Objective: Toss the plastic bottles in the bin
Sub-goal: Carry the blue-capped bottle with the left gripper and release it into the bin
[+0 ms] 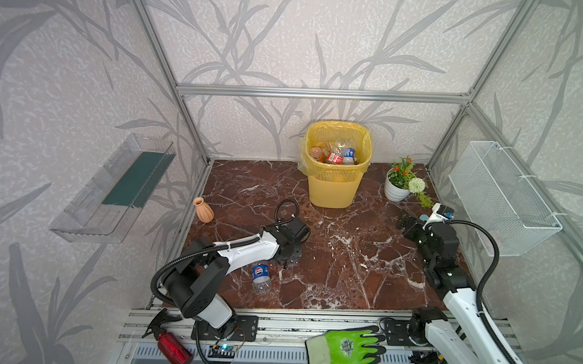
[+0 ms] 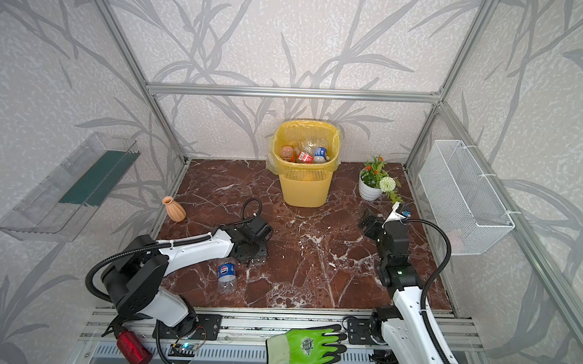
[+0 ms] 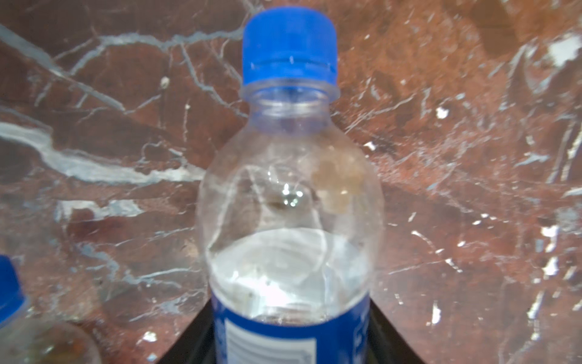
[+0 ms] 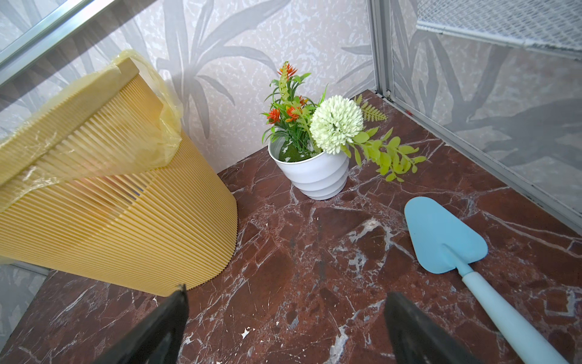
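L tool (image 3: 290, 304) clamping on 1 bottle (image 3: 289, 189) low over surface (image 1: 347, 274); long axis lying along tool, blue cap pointing away from wrist. R tool (image 4: 286, 291) hanging, jaws apart, empty. 2nd bottle (image 1: 261, 279) lying nearby, base pointing at near edge. 1 bin (image 1: 331, 191) at back holding approx 4 more.

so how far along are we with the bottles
Done: several bottles lie inside the bin. In hand: the left claw is closed on a blue-capped bottle, low over the table; the right claw is open and empty. Left: binning that one, plus a loose bottle lying on the table.
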Robot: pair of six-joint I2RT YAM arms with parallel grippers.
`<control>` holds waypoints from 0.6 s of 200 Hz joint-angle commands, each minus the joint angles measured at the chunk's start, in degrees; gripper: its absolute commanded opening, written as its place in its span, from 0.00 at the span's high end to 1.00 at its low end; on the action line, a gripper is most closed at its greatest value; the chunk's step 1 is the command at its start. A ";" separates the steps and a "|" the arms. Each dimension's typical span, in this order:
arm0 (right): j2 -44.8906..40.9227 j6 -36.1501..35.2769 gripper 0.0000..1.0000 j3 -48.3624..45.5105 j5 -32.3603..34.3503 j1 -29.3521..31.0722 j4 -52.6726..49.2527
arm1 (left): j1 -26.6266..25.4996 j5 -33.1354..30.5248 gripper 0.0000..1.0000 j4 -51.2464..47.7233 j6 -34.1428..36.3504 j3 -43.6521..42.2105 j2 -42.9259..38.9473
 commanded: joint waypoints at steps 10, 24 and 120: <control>-1.14 -0.78 0.03 -0.57 1.26 -0.22 -0.81 | 0.12 -0.82 0.55 1.20 2.48 2.24 -1.16; -1.41 -0.94 0.03 -0.57 1.43 -0.20 -0.97 | 0.12 -1.68 0.58 2.18 3.21 2.20 -3.64; -3.97 -1.82 0.03 -0.33 2.79 -0.27 -2.13 | 0.97 -15.40 0.58 26.80 41.84 15.08 -31.79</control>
